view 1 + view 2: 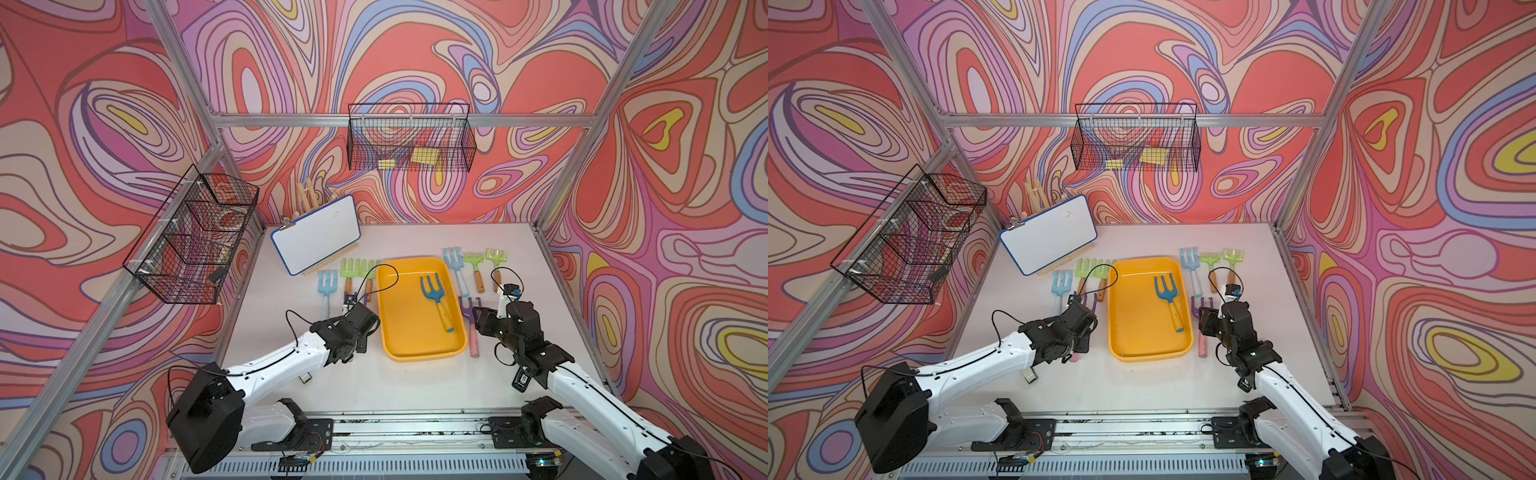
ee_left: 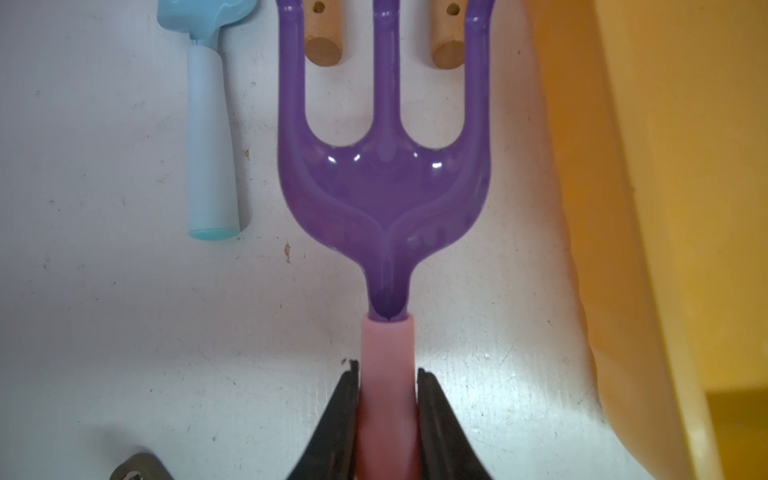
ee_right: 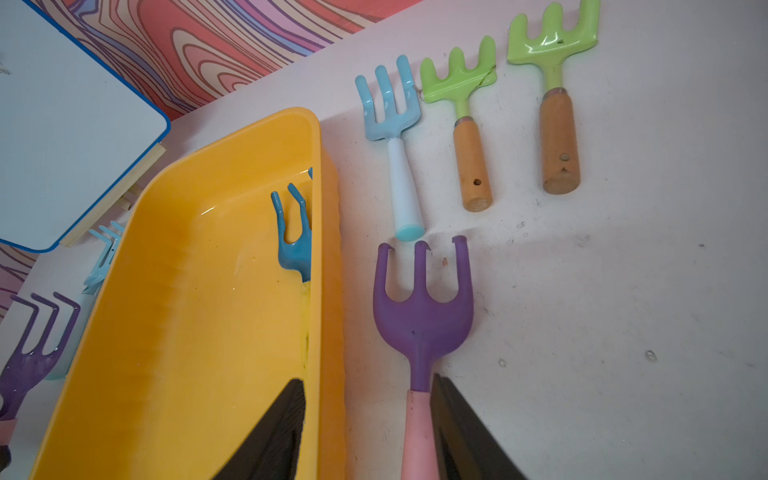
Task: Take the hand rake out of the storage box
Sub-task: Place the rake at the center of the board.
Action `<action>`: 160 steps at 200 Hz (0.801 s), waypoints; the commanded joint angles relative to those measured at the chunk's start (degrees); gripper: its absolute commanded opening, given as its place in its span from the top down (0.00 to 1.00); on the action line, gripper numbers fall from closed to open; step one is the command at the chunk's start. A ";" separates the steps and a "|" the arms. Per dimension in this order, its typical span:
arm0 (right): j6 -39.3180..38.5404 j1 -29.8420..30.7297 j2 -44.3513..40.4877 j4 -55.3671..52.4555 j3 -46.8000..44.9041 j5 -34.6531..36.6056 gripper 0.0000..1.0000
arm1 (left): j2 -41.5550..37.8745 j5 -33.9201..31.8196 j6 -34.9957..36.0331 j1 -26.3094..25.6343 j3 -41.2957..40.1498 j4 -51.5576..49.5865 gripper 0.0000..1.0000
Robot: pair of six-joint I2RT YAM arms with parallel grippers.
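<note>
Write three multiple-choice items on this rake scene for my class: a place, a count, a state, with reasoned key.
1. Where is the dark blue rake relative to the storage box? A left of it; B behind it; C inside it.
2. How many rakes lie in the storage box? A one; B two; C four.
3. The left end effector is: A open, empty; B shut on the purple rake's handle; C shut on the box's rim.
1 C: it rests on the box's floor. 2 A: nothing else is inside. 3 B: fingers clamp the pink handle.
</note>
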 commanded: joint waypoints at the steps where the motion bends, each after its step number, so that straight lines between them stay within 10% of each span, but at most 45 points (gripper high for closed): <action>1: -0.40 -0.20 -0.14 0.91 0.67 -0.19 0.47 | 1.15 1.09 -0.26 0.85 -0.77 1.86 0.85; 160: -0.53 -0.20 0.03 1.03 0.77 -0.27 0.46 | 6.83 4.58 2.05 5.24 -2.85 5.02 0.84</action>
